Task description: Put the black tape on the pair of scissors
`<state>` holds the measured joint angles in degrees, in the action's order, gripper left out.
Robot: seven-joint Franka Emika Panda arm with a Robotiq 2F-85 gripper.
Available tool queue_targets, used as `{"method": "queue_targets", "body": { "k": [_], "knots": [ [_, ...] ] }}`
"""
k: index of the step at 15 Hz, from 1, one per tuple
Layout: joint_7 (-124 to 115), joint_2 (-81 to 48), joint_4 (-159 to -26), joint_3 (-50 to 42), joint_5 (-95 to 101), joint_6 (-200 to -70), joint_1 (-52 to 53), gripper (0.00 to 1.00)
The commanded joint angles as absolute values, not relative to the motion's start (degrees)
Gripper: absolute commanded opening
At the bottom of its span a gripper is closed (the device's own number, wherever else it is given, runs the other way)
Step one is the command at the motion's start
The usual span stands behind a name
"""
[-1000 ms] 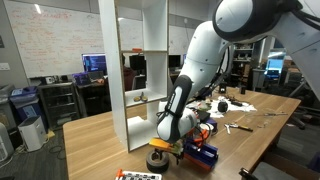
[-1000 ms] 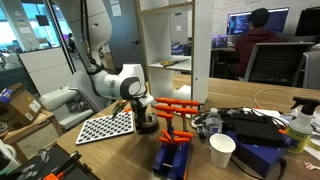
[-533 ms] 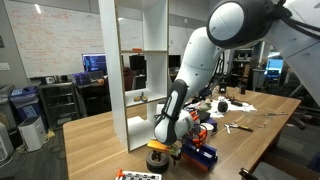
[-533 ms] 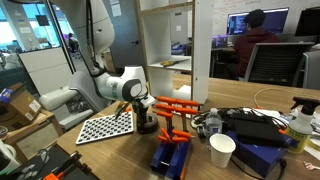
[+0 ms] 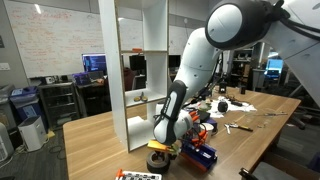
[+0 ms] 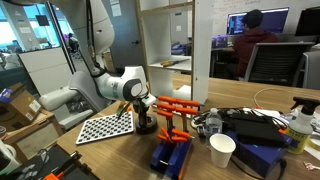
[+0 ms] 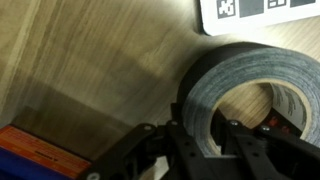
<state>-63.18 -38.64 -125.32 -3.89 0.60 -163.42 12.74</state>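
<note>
Clamped with the end effector (image 7: 205, 138) across the wall of the black tape (image 7: 245, 68), one finger in the hollow, one outside. Resting flat on the wooden bench (image 7: 90, 70), just beside the marker board (image 7: 262, 12). Looks past the grasping step, with lifting, carrying and setting down on the scissors all left. Can't pick out the scissors for sure. Thick, matte, dark grey ring with a wide hollow centre.

1. We see the arm's big upper joint (image 5: 238, 22) sitting lower and closer to the shelf (image 5: 140, 60) than a second ago, with more of its round housing in view.
2. We place that shift in the first half second; afterwards we spot none.
</note>
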Motion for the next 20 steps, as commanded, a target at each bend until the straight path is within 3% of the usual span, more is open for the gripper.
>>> {"method": "queue_targets", "body": {
  "k": [1,13,20],
  "knots": [
    [-60.3,-40.9,-123.8,-5.2,-0.7,-164.1,14.2,0.08],
    [-65.1,-25.4,-126.2,-10.6,5.6,-152.1,25.7,0.08],
    [-69.3,-16.2,-120.7,-9.6,20.0,-144.2,25.4,0.08]
  ]
}}
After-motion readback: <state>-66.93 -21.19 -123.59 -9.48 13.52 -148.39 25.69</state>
